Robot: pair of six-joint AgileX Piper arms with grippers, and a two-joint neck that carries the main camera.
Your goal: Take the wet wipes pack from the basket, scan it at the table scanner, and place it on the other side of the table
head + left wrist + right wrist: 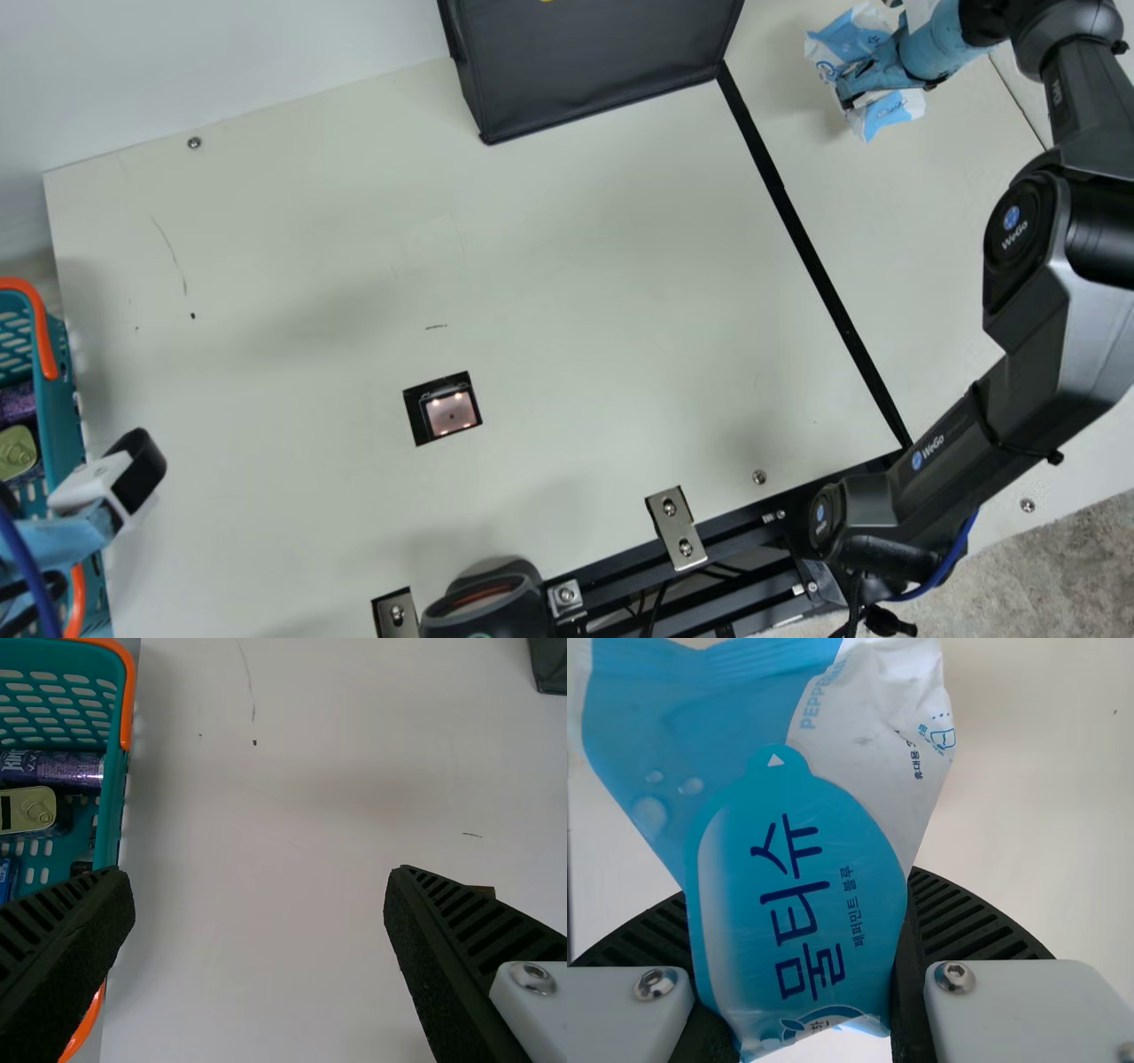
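Wet wipes pack (799, 895) clenched in right fingers (873, 78) over cream table (576, 266); left fingers (145, 470) released; grey floor (1054, 554) beside.

In the main view, the left edge cuts off the basket (64, 416) and the left gripper (89, 533), the top edge crops the black box (594, 75), and the bottom edge cuts the handheld device (492, 607). The right gripper (873, 81) hides part of the wet wipes pack (889, 110). In the left wrist view, 1 finger covers most of the table scanner (452, 413).
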